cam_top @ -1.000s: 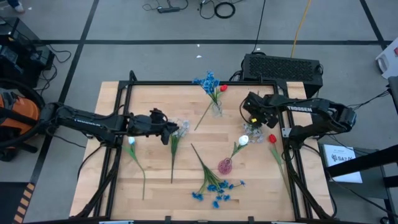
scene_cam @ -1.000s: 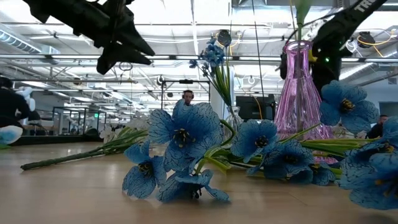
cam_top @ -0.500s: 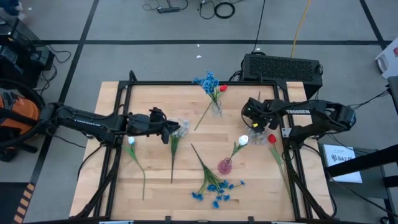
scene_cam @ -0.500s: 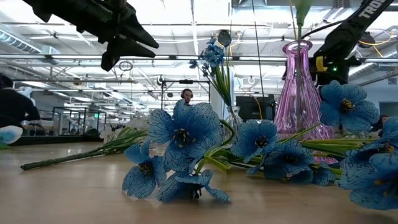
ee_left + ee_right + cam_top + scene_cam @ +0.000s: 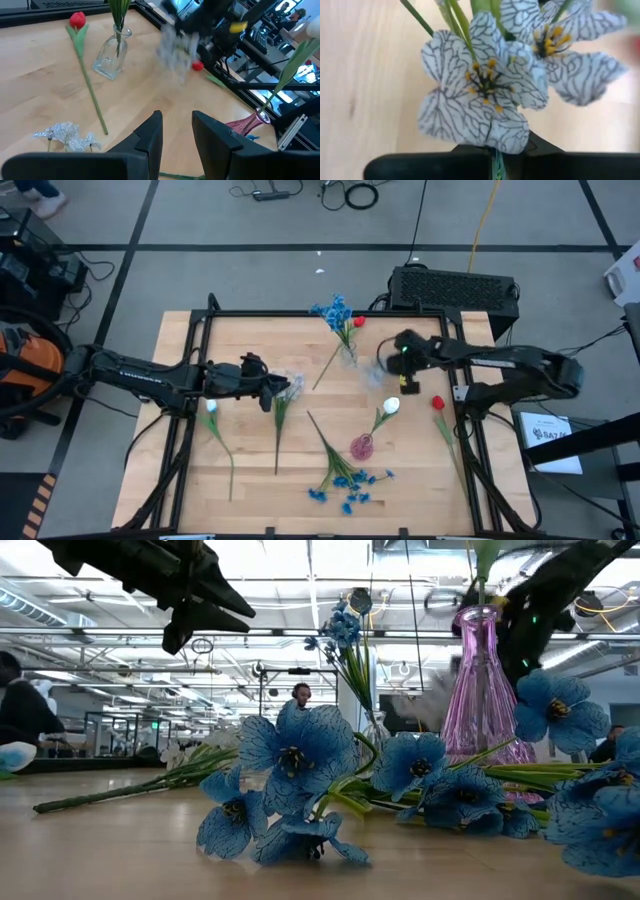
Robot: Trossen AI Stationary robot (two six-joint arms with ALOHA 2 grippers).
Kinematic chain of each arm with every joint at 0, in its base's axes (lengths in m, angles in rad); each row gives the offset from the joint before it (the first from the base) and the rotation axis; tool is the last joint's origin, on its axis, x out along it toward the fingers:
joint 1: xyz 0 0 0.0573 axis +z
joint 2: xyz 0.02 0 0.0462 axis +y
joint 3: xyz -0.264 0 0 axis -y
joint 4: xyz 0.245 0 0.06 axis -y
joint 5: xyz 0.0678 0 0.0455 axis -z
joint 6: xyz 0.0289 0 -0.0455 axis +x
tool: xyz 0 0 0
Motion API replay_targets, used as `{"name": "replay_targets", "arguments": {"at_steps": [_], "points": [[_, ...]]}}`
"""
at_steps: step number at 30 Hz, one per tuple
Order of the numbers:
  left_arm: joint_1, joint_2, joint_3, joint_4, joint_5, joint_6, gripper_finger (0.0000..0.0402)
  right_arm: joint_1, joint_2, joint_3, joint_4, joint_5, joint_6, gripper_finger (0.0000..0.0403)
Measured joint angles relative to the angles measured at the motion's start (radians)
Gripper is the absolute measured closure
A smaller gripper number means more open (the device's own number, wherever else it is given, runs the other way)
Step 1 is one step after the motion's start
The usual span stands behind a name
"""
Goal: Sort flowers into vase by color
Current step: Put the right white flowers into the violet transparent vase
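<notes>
My right gripper hangs over the table's far right, between the clear glass vase and a white tulip. It is shut on a pale lavender-white flower cluster. The white tulip's stem stands in the pink vase. Blue flowers stand in the glass vase, and a red tulip lies beside it. My left gripper is open and held above the table at the left. Next to it lies a second pale cluster. My right gripper pinches the pale cluster's green stem just below the blossoms, between its two fingers. The fingers slant steeply down. The blossoms spread beyond the fingertips and look clear of the table in the low view, where they are blurred.
A blue flower cluster lies at the near middle. On the right lies a red tulip, its stem running toward the near edge. A white tulip lies at the left. A black frame rims the table, and a black box stands behind it.
My right gripper has rolled about its wrist, taken hold of the pale cluster beside the white tulip, and carried it up and toward the far edge and the glass vase. The cluster has left its place and is blurred with motion.
</notes>
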Motion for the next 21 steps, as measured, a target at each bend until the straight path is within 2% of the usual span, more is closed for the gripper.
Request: {"name": "replay_targets", "arguments": {"at_steps": [2,5,11,14,17,21], "points": [[0.000,0.000,0.000,0.000,0.009,0.000,0.0291,0.005,-0.069,0.022,0.043,0.006,0.148,0.0398],[0.000,0.000,0.000,0.000,0.024,0.001,0.0291,0.008,-0.193,0.069,0.106,0.069,0.400,0.0398],[0.000,0.000,0.000,-0.001,0.054,0.003,0.0291,0.032,-0.435,0.167,0.094,0.162,0.828,0.0399],[0.000,0.000,0.000,-0.005,0.068,0.008,0.0291,0.100,-0.514,0.237,0.026,0.237,0.921,0.0401],[0.000,0.000,0.000,-0.005,0.096,0.069,0.0291,0.223,-0.536,0.333,-0.054,0.334,0.970,0.0401],[0.000,0.000,0.000,-0.005,0.130,0.130,0.0291,0.433,-0.479,0.438,-0.003,0.564,0.963,0.0402]]}}
